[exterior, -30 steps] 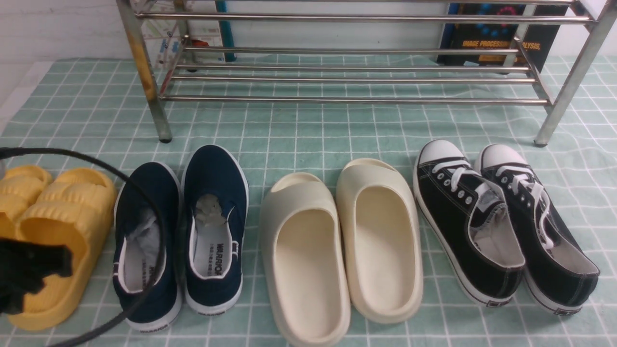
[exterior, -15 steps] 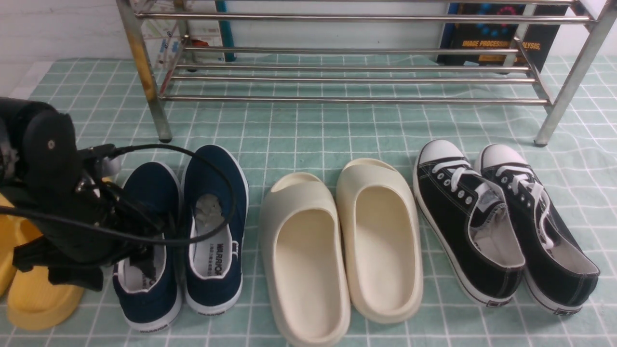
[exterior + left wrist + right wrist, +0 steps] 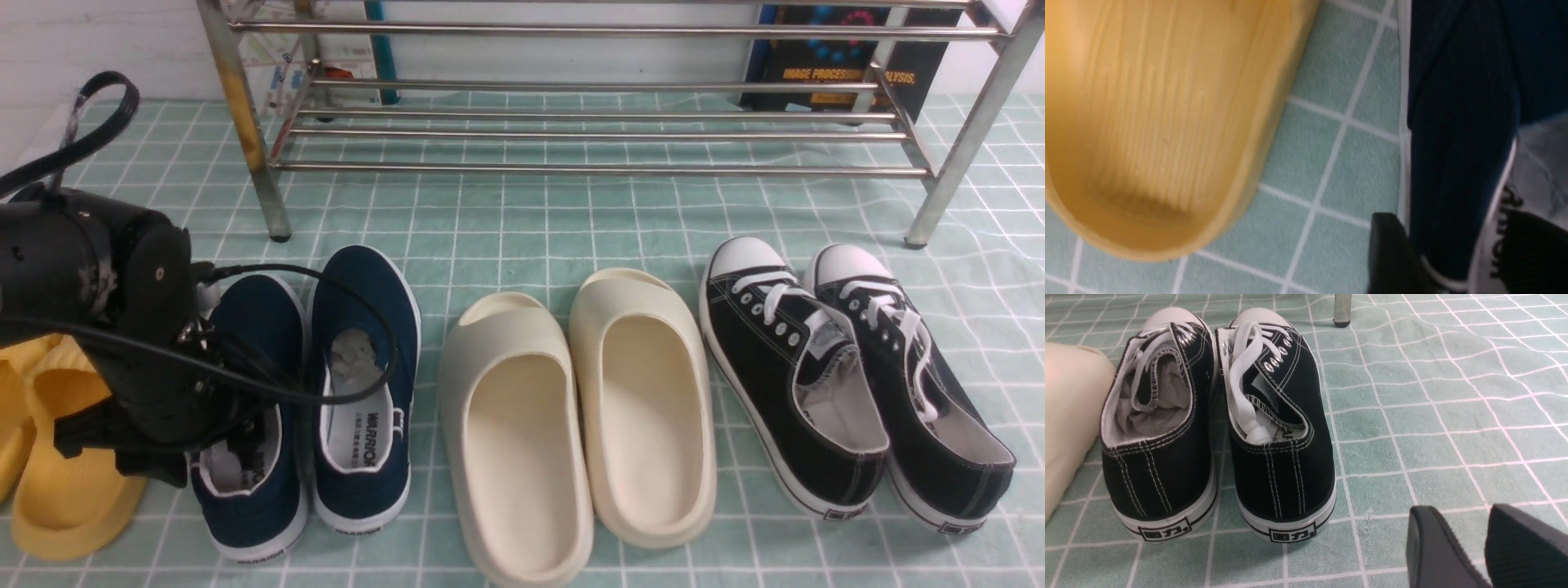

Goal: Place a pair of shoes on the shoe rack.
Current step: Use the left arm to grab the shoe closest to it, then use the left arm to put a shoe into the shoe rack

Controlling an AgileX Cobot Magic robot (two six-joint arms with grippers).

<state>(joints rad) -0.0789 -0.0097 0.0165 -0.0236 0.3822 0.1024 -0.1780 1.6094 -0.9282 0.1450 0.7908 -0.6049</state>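
Straddling: left claw astride left navy shoe side wall
Grip: fingers parted; clamping unclear
Axis: toe points ahead of claw

Green checked cloth, yellow slides, navy shoes, cream slides, black sneakers, steel rack

My left arm reaches in low from the left, its wrist bent steeply down so that my left end effector points downward. Its two black fingers stand apart (whether they are pressing on what lies between them, I cannot tell). My right end effector hangs low and nearly level, its ribbed fingers parted by a narrow gap, holding nothing.
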